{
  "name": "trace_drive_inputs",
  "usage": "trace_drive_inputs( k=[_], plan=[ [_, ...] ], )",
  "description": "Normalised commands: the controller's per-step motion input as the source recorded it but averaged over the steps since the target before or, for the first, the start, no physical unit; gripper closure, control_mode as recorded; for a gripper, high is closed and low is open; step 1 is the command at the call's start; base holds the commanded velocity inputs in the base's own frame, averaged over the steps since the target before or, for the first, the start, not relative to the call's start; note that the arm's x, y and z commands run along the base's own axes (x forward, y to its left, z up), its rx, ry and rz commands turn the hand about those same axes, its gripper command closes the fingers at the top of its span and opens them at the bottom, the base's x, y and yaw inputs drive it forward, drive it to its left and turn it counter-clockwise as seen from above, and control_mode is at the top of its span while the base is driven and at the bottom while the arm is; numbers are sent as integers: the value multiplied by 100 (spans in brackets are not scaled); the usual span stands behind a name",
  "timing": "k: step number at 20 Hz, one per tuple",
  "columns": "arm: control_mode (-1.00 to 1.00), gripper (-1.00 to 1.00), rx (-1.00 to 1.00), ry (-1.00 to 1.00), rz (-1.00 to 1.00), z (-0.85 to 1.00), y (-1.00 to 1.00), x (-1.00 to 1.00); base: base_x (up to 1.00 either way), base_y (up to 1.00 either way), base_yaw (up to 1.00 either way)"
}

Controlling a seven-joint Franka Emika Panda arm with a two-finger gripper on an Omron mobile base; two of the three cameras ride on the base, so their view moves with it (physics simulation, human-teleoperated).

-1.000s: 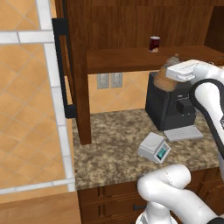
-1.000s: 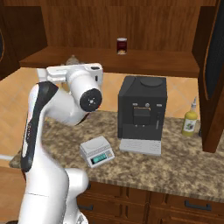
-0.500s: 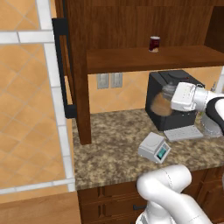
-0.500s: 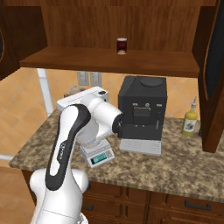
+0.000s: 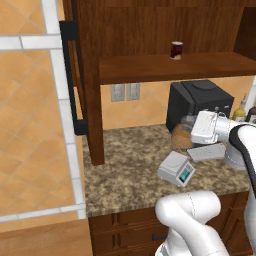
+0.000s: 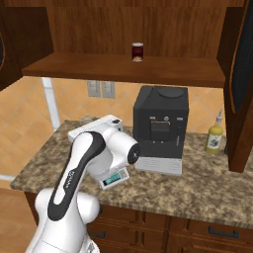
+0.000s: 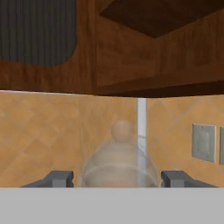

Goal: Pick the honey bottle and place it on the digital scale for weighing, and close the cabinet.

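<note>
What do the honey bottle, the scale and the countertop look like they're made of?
Honey bottle: probably clear plastic or glass, since the wall tiles show through its tan ridged body. Digital scale: likely matte light grey plastic, flat and even in tone, with a teal display. Countertop: speckled brown stone, granite-like, going by its mottled grain. All rendered, so finishes stay uncertain.

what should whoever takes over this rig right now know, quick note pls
Gripper: fingers on either side of the honey bottle, bottle in the air in front of the coffee machine.
Digital scale: on the counter, just below and in front of the bottle, top plate bare.
Cabinet: doors open; a dark red jar sits on its shelf.
Done: bottle picked up.
Left: set the bottle on the scale, release, close the cabinet.
</note>
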Motion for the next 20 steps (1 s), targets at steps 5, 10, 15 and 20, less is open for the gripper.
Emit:
trace_drive_inputs(
  k=[5,10,15,20],
  plan=[
    [-100,100,-7,0,0,-57,0,1,0,0,0],
    [-100,100,0,0,0,-39,-2,0,0,0,0],
    [-100,100,0,0,0,-36,-15,8,0,0,0],
    [-100,100,0,0,0,-25,-13,22,0,0,0]
  ],
)
